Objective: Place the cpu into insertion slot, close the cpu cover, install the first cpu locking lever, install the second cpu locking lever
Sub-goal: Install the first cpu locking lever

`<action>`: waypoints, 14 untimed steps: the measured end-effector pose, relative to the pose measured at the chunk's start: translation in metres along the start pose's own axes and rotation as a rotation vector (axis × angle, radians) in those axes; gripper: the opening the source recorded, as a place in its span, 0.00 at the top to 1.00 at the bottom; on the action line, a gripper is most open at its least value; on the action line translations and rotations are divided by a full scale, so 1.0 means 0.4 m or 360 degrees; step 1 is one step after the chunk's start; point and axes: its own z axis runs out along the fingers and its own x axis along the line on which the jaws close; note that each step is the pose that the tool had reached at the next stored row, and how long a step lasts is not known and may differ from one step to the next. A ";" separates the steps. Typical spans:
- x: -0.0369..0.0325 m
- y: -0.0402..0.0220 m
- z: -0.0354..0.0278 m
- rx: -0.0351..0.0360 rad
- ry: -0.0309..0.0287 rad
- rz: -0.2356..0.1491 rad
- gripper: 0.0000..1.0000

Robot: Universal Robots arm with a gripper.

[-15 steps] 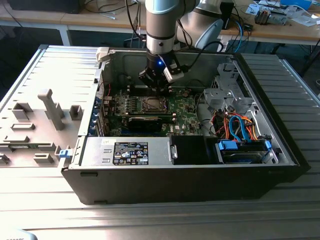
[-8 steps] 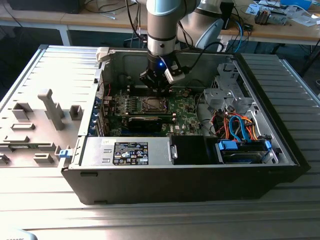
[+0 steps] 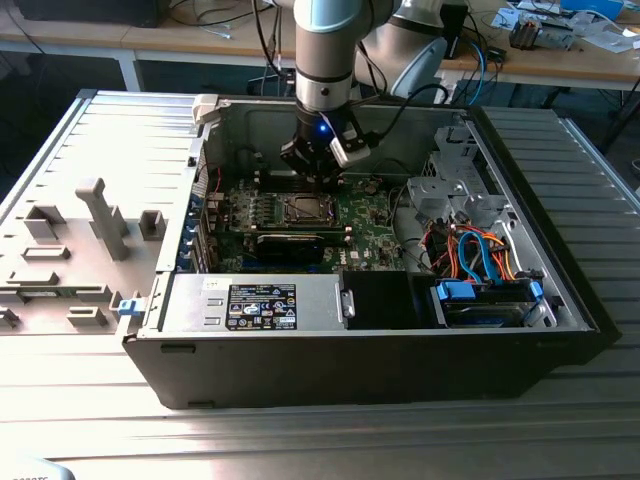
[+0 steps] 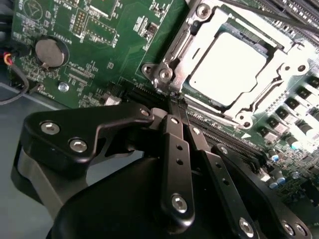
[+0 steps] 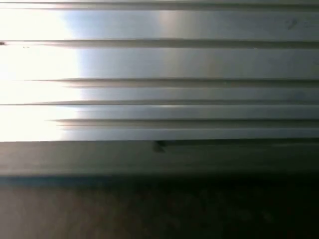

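Note:
Inside the open computer case, the green motherboard [image 3: 365,225] carries the insertion slot [image 3: 303,209], a square socket with a silver rim. In the second wrist view the cpu [image 4: 229,67] lies flat in that socket, its silvery top showing through the window of the cpu cover [image 4: 183,46]. The cover lies down around the chip. My gripper [image 4: 174,102] is shut with nothing between its black fingers, and its tips sit at one corner of the socket beside a screw [image 4: 164,74]. In the exterior view the gripper [image 3: 322,183] hangs just behind the socket.
A silver label-bearing box [image 3: 260,305] fills the case's front, with a black card [image 3: 290,243] behind it. Blue and orange cables [image 3: 475,250] crowd the exterior view's right. A coin battery [image 4: 50,52] sits on the board. Ribbed metal [image 5: 159,64] faces the first wrist camera.

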 end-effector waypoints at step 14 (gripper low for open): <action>-0.001 -0.056 -0.036 0.0123 0.00011 -0.0004 0.89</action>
